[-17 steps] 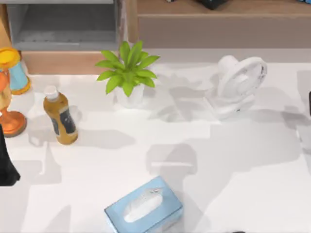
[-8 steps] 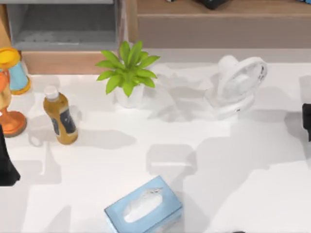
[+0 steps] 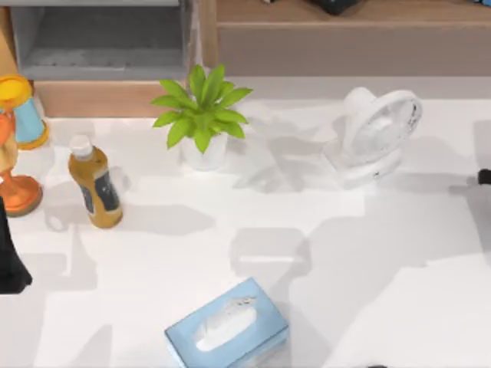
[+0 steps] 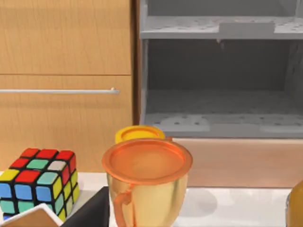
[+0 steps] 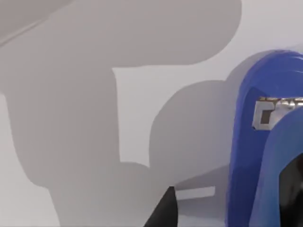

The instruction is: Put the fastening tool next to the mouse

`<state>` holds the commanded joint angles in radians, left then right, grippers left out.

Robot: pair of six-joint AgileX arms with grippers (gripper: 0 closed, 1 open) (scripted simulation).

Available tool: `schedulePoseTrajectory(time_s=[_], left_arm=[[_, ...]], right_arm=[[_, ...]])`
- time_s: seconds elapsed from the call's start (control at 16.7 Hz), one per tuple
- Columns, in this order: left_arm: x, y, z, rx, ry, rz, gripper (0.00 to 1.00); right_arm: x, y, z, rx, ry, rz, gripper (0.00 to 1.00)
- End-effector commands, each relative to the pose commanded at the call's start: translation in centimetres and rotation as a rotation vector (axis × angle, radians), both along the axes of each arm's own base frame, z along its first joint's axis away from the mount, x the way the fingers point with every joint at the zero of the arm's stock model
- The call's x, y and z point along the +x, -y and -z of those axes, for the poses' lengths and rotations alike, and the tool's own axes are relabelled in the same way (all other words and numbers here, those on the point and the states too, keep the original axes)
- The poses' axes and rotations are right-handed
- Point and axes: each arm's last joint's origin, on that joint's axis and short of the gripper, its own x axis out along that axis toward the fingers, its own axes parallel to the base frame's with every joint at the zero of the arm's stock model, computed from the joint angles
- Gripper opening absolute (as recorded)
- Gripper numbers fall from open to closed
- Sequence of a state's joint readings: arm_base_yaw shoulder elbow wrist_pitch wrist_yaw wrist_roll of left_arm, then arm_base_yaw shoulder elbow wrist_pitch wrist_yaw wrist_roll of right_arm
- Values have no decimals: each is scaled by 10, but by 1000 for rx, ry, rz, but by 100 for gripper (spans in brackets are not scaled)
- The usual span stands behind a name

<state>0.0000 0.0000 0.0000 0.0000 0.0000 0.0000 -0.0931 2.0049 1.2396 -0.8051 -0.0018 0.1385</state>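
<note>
The fastening tool (image 5: 255, 142) is a bright blue oblong block with a small metal part near one end. It lies on the white table, close up in the right wrist view. My right gripper (image 5: 229, 208) is open. One dark fingertip (image 5: 163, 213) stands clear of the tool on bare table, and the other dark finger (image 5: 293, 189) overlaps its lower right part. In the top view a small dark piece of my right arm (image 3: 485, 176) sits at the right edge. My left arm (image 3: 8, 261) is parked at the left edge. The mouse is out of view.
A pale blue tissue box (image 3: 226, 326) lies front centre. Farther back stand a potted plant (image 3: 201, 115), a white fan (image 3: 376, 134), an amber bottle (image 3: 96, 184) and an orange trophy cup (image 4: 147, 179). A colour cube (image 4: 38, 182) sits by the cup, and cabinets line the back.
The dark piece of my right arm at the top view's right edge moved lower and grew. It has since shrunk to a small bit. Nothing on the table moved.
</note>
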Motion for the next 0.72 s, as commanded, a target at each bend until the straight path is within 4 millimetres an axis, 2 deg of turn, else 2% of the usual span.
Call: schedulePoseTrajectory(time_s=[0.3,0.72], left_arm=[[0,0,0,0,0,0,100],[0,0,0,0,0,0,100]], right_arm=[[0,0,0,0,0,0,2],[0,0,0,0,0,0,0]])
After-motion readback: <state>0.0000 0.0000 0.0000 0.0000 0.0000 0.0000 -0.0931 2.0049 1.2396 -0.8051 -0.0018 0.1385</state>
